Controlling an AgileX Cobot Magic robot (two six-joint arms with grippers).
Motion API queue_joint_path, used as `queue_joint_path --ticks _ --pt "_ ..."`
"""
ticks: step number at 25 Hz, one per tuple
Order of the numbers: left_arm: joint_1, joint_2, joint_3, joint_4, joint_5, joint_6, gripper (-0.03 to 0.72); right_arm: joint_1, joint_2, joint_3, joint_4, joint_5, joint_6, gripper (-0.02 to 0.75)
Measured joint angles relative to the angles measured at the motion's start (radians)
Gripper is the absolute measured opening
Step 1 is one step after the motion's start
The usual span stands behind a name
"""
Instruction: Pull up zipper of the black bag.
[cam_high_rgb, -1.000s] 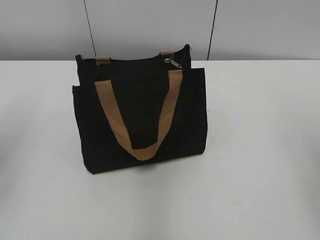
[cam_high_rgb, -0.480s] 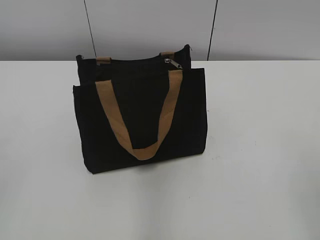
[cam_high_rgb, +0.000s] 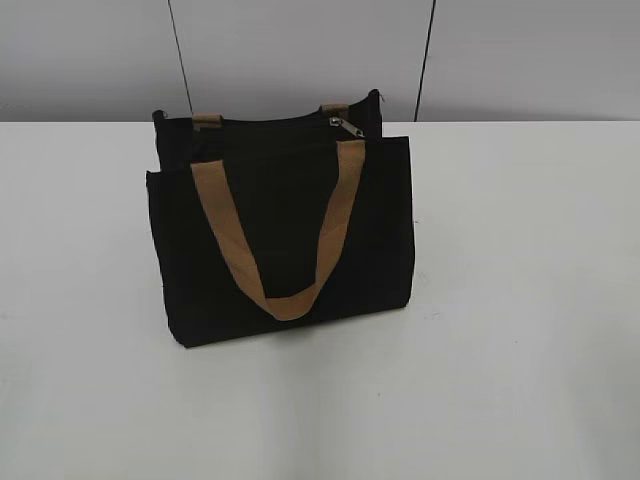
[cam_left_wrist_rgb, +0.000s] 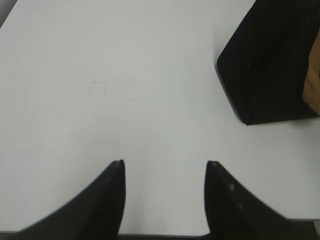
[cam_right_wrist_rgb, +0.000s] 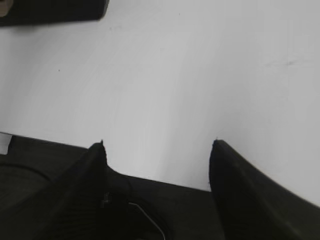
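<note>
The rectangular black fabric bag (cam_high_rgb: 285, 230) stands upright on the plain white desk (cam_high_rgb: 520, 300), near its far edge, with no readable brand, label or writing on it. Its wide tan webbing handle loop (cam_high_rgb: 285, 235) hangs down the front panel in a U. The small silver-grey metal zipper pull (cam_high_rgb: 345, 125) sits on the top zip line toward the bag's right end — seen only in the exterior view. That view shows neither arm. The left wrist view shows the left claw (cam_left_wrist_rgb: 164, 167) spread apart over bare desk, a bag corner (cam_left_wrist_rgb: 270, 65) well beyond. The right claw (cam_right_wrist_rgb: 157, 145) is likewise apart, holding nothing — near the desk's front edge.
</note>
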Motion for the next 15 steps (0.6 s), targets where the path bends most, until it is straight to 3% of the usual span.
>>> queue_joint_path --ticks 10,15 --pt "0.0 0.0 0.013 -0.022 -0.038 -0.002 0.386 0.0 -0.272 0.016 0.001 -0.008 -0.01 0.496" --pt "0.0 -0.001 0.05 -0.051 -0.117 -0.002 0.386 0.0 -0.296 0.027 -0.032 -0.029 0.015 0.496"
